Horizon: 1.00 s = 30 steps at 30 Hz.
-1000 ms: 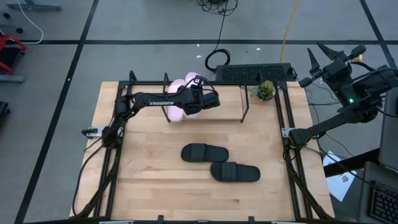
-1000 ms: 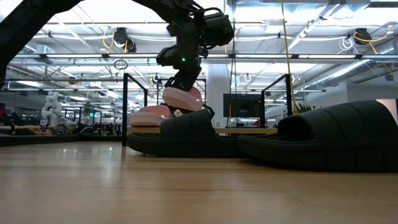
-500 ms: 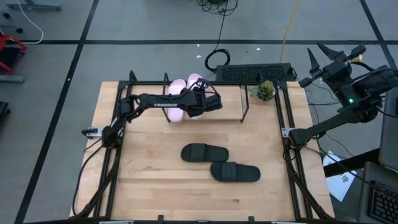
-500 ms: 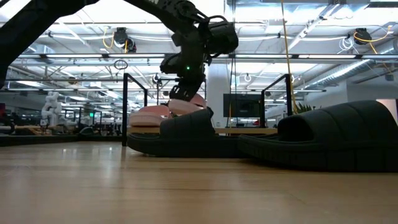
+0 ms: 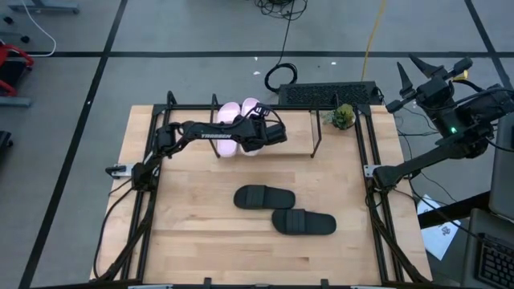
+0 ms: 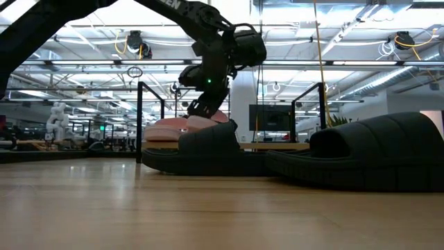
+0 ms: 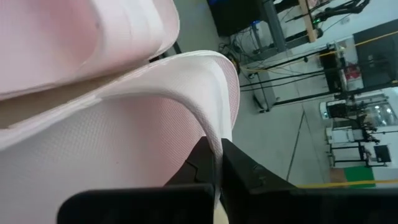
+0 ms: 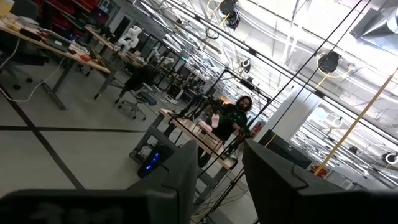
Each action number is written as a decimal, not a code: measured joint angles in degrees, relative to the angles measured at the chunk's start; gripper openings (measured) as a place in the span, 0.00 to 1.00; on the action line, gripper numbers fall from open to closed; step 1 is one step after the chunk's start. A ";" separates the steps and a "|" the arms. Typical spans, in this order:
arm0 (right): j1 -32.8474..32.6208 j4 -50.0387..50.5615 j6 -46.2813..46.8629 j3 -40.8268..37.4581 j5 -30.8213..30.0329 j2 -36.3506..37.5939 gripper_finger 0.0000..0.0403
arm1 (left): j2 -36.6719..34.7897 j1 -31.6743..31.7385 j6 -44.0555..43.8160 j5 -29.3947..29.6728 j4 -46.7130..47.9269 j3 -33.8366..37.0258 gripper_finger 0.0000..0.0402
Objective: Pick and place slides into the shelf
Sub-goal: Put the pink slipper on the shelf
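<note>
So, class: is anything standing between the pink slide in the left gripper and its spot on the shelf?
Nothing visible. The left gripper holds the pink slide over the shelf, beside the other pink slide.

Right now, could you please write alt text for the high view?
The left pincer, shut on a pink slide, holds it at the shelf beside the other pink slide. Two black slides lie mid-table; the right pincer waits off the table's right edge.

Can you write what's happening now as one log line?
left gripper: shut on pink slide, at shelf | right gripper: open, waiting
</note>
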<state>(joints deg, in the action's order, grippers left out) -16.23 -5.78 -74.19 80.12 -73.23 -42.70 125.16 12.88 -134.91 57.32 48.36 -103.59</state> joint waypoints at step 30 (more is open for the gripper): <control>0.00 0.02 -0.07 0.00 0.02 -0.09 0.29 | 1.65 0.49 -0.61 -1.83 1.09 -0.04 0.00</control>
<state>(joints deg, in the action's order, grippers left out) -16.23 -5.76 -74.26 80.12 -73.21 -42.78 126.82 13.37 -135.52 55.50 49.45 -103.63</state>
